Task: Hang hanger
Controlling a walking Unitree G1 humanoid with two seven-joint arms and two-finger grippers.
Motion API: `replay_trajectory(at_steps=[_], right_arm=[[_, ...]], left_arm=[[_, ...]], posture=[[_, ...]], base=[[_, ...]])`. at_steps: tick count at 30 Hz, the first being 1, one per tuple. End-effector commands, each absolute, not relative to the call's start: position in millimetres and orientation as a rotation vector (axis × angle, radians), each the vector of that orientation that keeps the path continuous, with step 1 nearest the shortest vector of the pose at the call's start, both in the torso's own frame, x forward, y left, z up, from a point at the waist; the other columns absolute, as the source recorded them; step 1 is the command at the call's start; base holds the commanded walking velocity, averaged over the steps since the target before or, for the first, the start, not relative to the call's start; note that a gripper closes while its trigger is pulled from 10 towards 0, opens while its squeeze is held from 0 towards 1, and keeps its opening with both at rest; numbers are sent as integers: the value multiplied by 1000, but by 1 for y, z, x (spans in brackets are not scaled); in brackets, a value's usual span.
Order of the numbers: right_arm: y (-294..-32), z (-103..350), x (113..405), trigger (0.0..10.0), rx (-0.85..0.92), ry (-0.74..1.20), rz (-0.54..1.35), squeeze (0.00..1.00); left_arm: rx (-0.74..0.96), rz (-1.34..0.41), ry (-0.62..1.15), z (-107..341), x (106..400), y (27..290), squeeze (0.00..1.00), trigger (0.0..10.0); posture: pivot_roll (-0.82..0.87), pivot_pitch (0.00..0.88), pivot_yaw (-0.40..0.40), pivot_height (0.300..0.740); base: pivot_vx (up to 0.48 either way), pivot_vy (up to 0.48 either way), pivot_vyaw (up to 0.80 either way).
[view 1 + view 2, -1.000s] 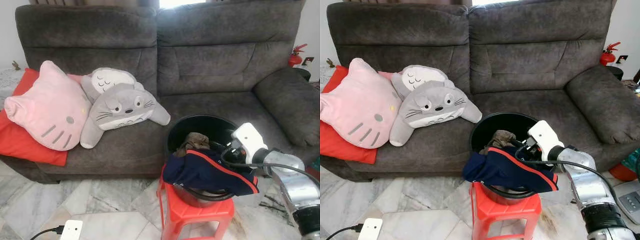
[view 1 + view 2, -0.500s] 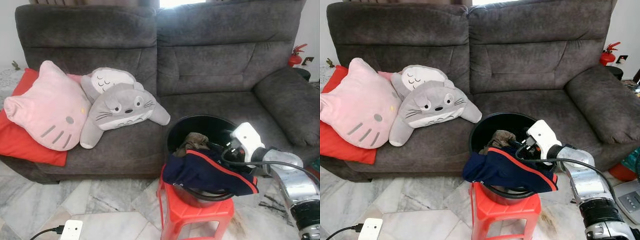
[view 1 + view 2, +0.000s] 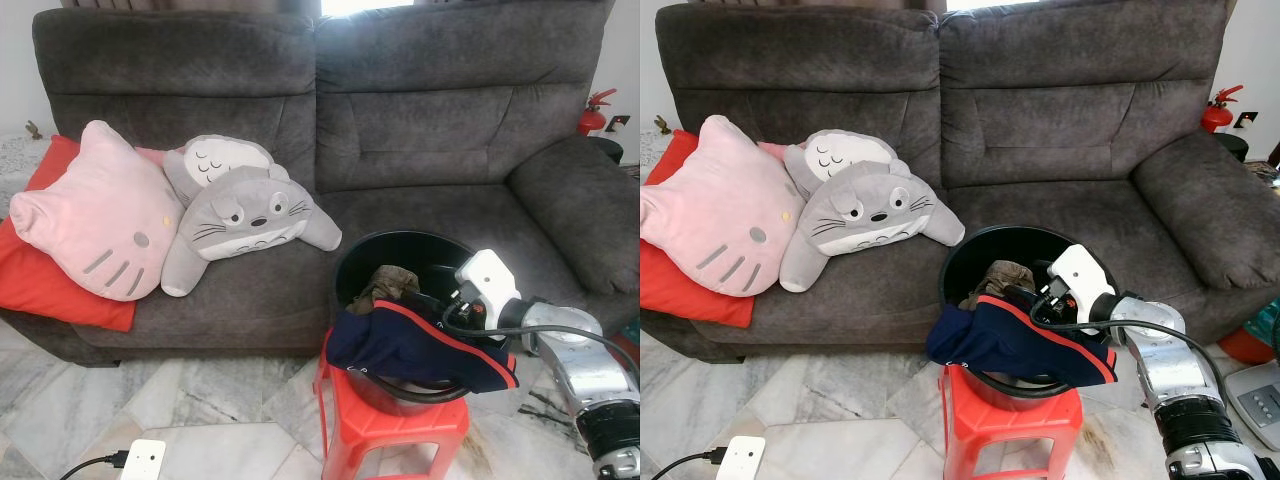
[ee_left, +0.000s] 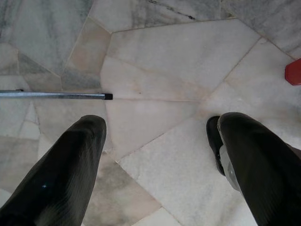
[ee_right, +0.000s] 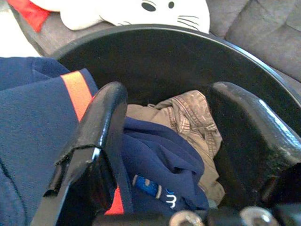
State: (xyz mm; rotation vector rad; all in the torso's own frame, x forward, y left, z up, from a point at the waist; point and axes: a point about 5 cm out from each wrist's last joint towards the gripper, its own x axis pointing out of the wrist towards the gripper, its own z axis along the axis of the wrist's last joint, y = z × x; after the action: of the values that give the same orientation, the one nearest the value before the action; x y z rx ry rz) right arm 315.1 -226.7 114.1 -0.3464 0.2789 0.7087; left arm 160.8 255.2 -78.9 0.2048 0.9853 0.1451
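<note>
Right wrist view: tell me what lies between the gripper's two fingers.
Between the open right gripper's fingers lie a navy garment and a crumpled tan garment, inside the black bucket.

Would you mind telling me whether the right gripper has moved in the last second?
Yes. The right gripper has slid leftward and slightly down, further over the black bucket's rim, towards the navy garment.

Grey sofa (image 3: 1060, 110), plush cushions (image 3: 790, 215), black bucket (image 3: 980, 255) of clothes (image 3: 1015, 340) on red stool (image 3: 1005, 425)
</note>
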Motion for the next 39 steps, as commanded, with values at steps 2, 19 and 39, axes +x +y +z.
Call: replay_trajectory(at_steps=[2,19,39], right_arm=[[-225,121,316,10000,-334,245,724,0],[-230,120,320,10000,-346,254,635,0],[-229,99,321,10000,-334,402,671,0]], left_arm=[[208,145,1008,-80,158,257,0,10000],[207,142,1010,-80,158,256,0,10000],[206,146,1008,-80,159,256,0,10000]], posture=[[-194,3,35,740],[-197,20,39,740],[-185,21,37,740]], base=[[0,0,0],[0,0,0],[0,0,0]])
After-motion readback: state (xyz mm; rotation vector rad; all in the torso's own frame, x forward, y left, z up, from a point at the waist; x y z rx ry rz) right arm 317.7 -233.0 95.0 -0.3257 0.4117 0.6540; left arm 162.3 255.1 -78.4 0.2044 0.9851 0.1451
